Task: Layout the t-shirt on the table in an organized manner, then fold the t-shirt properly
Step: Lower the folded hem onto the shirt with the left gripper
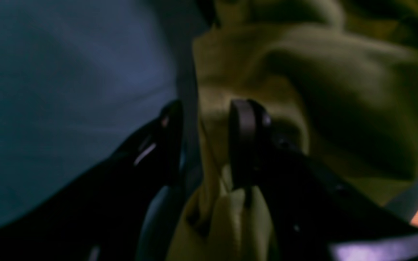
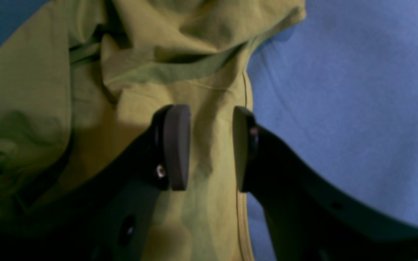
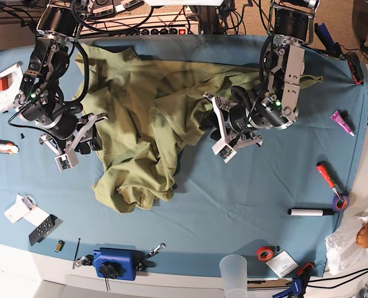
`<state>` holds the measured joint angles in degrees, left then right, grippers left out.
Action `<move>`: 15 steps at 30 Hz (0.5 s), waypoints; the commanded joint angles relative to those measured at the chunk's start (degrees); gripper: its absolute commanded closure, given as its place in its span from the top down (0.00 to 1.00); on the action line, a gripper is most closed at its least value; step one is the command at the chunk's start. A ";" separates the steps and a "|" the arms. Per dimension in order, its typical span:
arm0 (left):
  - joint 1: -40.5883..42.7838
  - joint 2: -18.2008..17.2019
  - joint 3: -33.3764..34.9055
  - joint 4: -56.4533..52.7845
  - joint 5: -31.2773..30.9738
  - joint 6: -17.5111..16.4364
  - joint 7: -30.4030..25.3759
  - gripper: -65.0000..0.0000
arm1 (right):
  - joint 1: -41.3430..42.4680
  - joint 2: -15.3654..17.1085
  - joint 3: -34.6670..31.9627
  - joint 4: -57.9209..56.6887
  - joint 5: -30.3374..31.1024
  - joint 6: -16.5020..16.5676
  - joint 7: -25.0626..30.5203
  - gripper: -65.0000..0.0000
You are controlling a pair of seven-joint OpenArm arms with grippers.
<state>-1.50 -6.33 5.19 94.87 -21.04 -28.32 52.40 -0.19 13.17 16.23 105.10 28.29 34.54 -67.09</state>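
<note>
While the shirt (image 3: 143,124) lies crumpled mid-table (image 3: 233,192), both grippers (left (image 1: 205,145), right (image 2: 210,148)) stand parted astride its opposite edges, pinching nothing yet, probably to pull it flat.

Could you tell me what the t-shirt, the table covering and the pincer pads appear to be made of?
The t-shirt looks like soft matte woven or knit cotton: it creases and bunches, with a stitched hem. The table seems covered in smooth teal cloth, faintly rippled. The right pincer pads look like dull dark rubber or plastic; which, I cannot tell.
</note>
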 commanded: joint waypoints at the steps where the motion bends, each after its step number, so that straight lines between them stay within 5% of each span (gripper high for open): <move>1: -0.90 0.13 -0.04 -0.09 -1.27 -0.22 -0.83 0.34 | 0.81 0.66 0.26 0.92 0.35 0.13 1.11 0.31; 8: -1.18 0.15 -0.04 -2.32 -4.79 -2.62 -0.87 0.34 | 0.81 0.66 0.26 0.92 0.37 0.13 1.11 0.31; 10: -1.40 0.15 -0.04 -2.32 -6.10 -2.62 -0.76 0.26 | 0.81 0.66 0.26 0.92 0.35 0.13 1.11 0.31; 13: -1.38 0.81 -0.04 -2.32 -7.98 -3.32 -0.35 0.00 | 0.81 0.66 0.26 0.92 0.35 0.13 1.14 0.31; 15: -1.40 1.49 -0.07 -2.32 -8.17 -3.89 -0.22 0.00 | 0.81 0.66 0.26 0.92 0.35 0.13 1.14 0.31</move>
<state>-1.80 -5.19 5.19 91.70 -27.73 -31.77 53.49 -0.19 13.17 16.23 105.10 28.29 34.52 -67.09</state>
